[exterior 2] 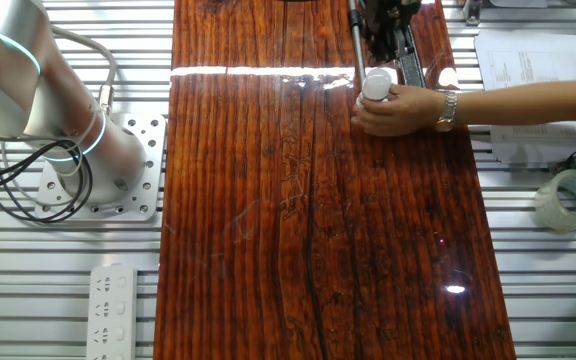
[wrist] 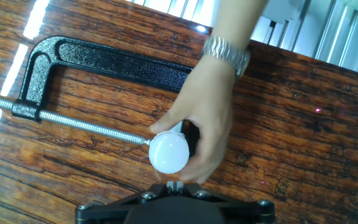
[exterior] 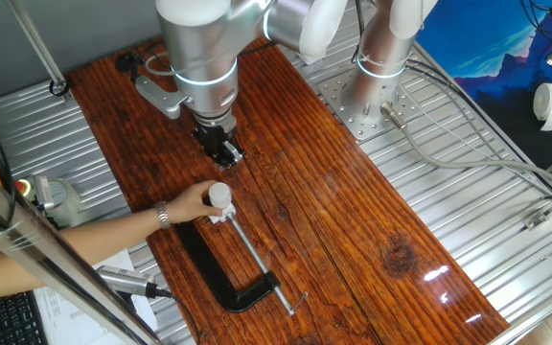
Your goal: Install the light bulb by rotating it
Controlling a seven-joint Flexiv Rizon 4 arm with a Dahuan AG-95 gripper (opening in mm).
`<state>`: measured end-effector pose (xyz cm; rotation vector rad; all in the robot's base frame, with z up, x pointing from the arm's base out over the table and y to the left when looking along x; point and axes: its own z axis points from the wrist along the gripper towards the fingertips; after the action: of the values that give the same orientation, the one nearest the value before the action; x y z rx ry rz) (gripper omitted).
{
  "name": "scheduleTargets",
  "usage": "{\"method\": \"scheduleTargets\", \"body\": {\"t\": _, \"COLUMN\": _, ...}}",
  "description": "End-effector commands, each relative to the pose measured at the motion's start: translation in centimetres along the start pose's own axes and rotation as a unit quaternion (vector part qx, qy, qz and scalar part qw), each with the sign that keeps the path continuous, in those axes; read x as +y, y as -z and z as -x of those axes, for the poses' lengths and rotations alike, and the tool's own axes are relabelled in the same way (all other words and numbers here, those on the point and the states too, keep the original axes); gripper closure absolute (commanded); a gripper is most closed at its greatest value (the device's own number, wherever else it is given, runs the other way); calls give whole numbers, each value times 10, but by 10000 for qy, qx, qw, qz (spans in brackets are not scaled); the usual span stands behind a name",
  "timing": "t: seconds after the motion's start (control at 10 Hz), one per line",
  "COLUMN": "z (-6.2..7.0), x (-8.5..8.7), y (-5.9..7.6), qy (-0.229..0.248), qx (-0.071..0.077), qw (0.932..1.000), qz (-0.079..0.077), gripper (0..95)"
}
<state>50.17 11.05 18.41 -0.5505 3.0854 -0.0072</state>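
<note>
Gripping light bulb (wrist: pixel 168 152): person's hand (wrist: pixel 207 124); no legible writing.

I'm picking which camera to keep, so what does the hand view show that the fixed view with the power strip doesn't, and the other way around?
More fully in the hand view: the big black C-clamp's frame and long threaded screw. Only that fixed view: the silver robot arm's base, white power strip and tape roll. Both: a person's hand with a metal wristwatch holding the round white light bulb on the dark wooden board.

Arm (exterior: pixel 199 57) upright, jaws shut
</note>
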Motion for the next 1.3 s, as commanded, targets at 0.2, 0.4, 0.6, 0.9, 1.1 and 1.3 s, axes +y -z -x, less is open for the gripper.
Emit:
{"method": "scheduleTargets", "body": {"t": 0.2, "z": -1, "x": 0, "y": 0, "qy": 5, "qx": 5, "qw": 10000, "qz": 4, "gripper": 950}}
{"method": "scheduleTargets", "body": {"t": 0.4, "z": -1, "x": 0, "y": 0, "qy": 5, "qx": 5, "qw": 10000, "qz": 4, "gripper": 950}}
{"method": "scheduleTargets", "body": {"t": 0.6, "z": -1, "x": 0, "y": 0, "qy": 5, "qx": 5, "qw": 10000, "qz": 4, "gripper": 950}}
{"method": "scheduleTargets", "body": {"t": 0.9, "z": -1, "x": 0, "y": 0, "qy": 5, "qx": 5, "qw": 10000, "qz": 4, "gripper": 950}}
{"method": "scheduleTargets", "body": {"t": 1.1, "z": -18, "x": -6, "y": 7, "qy": -44, "qx": -260, "qw": 9996, "qz": 65, "gripper": 950}}
{"method": "scheduleTargets", "body": {"t": 1.3, "z": -18, "x": -6, "y": 6, "qy": -341, "qx": -262, "qw": 9990, "qz": 91, "gripper": 950}}
